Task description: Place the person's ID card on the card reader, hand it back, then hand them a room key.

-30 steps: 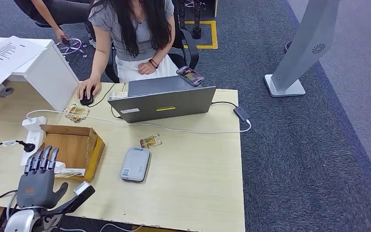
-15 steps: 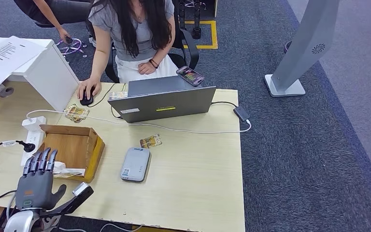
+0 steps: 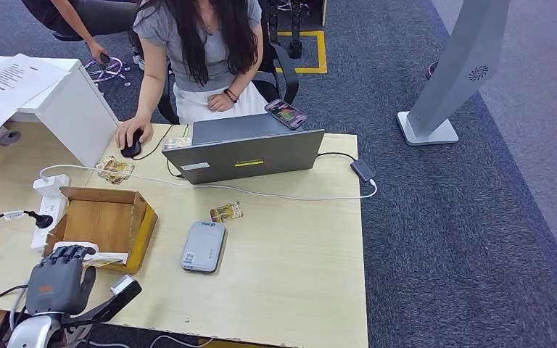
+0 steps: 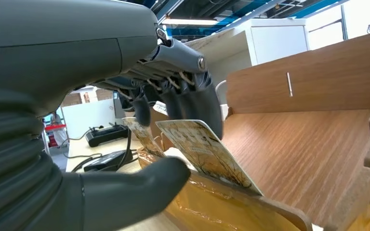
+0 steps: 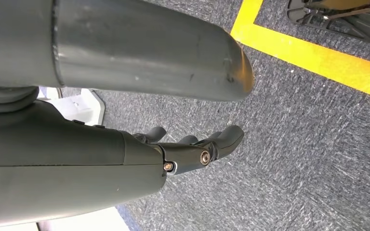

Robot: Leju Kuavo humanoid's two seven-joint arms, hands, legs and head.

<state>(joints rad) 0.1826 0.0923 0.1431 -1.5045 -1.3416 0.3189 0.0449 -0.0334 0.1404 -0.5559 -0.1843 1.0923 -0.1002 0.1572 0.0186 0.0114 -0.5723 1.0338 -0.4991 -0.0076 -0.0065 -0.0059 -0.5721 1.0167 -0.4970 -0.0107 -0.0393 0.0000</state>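
Left hand (image 3: 59,278): grey moulded shell on a ribbed wrist cover, lower left of the head view, at the near rim of the wooden box (image 3: 109,217). Its dark fingers (image 4: 188,103) curl down over a printed room key card (image 4: 207,151) standing against the box's near wall; the thumb lies just below the card. Whether the card is actually pinched cannot be told.

Box: open-topped, smooth wood grain, notched plywood edges.

Card reader (image 3: 204,246): flat grey rounded rectangle, centre of the pale laminate table (image 3: 297,275), with bare tabletop to its right. ID card (image 3: 226,212): small and patterned, lying flat just above the reader, apart from it.

Right hand (image 5: 192,144): hangs over dark ribbed carpet, fingers loosely apart, holding nothing.
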